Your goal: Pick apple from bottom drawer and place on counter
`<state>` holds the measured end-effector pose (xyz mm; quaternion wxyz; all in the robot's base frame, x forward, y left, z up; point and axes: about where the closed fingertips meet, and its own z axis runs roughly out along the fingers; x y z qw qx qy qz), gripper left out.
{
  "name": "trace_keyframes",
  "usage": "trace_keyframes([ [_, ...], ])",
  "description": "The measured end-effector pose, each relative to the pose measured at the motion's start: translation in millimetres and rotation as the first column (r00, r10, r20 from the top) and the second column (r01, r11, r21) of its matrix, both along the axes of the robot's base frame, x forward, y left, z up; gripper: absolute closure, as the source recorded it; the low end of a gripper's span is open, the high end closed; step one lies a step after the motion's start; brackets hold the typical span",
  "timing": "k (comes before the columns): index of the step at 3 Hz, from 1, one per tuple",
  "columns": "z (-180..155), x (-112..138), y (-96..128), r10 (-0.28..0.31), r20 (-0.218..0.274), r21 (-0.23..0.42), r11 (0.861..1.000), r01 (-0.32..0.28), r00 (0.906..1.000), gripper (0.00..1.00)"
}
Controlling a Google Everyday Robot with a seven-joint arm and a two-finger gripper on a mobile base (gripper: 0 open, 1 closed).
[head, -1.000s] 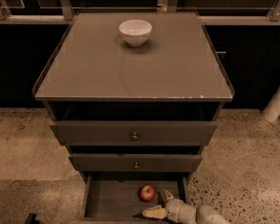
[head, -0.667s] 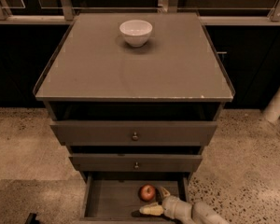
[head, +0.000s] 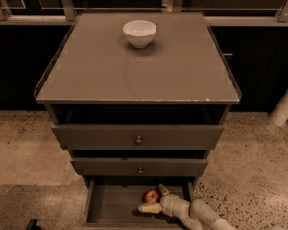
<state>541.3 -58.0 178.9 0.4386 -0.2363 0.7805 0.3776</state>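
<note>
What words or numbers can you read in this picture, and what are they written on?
There are none to read.
The white bowl, the counter, the knobbed drawer fronts, the apple and the bottom drawer are all plain.
The gripper, down in the bottom drawer right by the apple, shows no label either.

hand (head: 152, 198) low, fingers (head: 150, 208) spread, forearm (head: 207, 217) lower right
</note>
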Motion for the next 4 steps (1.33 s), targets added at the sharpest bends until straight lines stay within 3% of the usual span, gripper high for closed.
trace_keyframes([
  [4,-27.8,15.7,16.5,-0.014,0.007,-0.082,0.997,0.015,0.9999,0.0],
])
